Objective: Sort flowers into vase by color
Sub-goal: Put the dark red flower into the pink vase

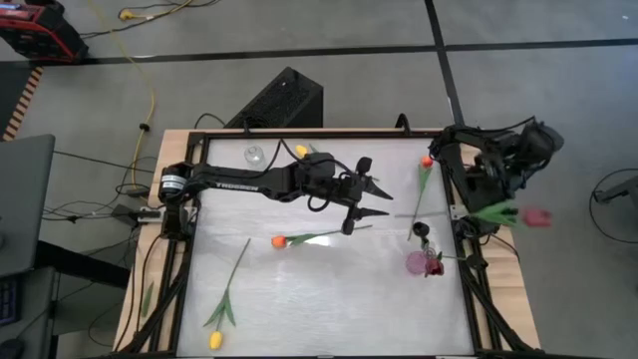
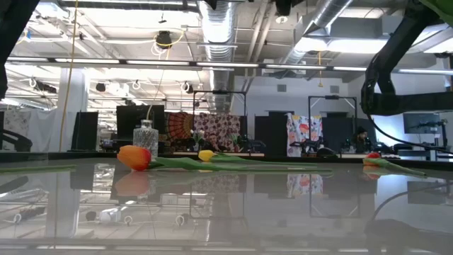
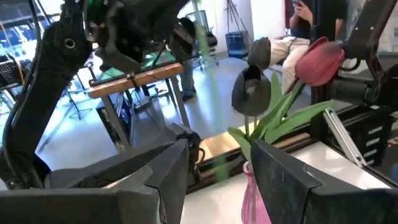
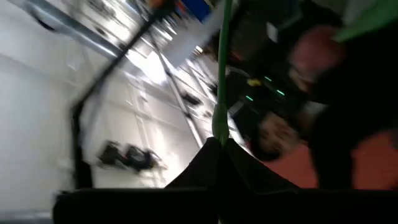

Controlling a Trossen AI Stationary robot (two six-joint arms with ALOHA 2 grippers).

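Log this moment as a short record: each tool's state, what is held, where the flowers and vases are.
left tool: open, empty, over the table's middle
right tool: shut on the green stem of a dark red tulip, beyond the table's right edge
pink glass vase: near right edge, holds a dark red flower
clear glass vase: far edge, empty
orange tulip: lying mid-table
yellow tulip: lying at front left

— Where is open room found on the table (image 1: 329, 299)?
— The near middle and near right are left bare.
— What is in the way?
— The middle is crossed by the left arm (image 1: 259, 182); an orange tulip (image 1: 280, 241) lies beside it, a yellow tulip (image 1: 215, 339) near left, a pink vase (image 1: 417, 263) at the right edge.
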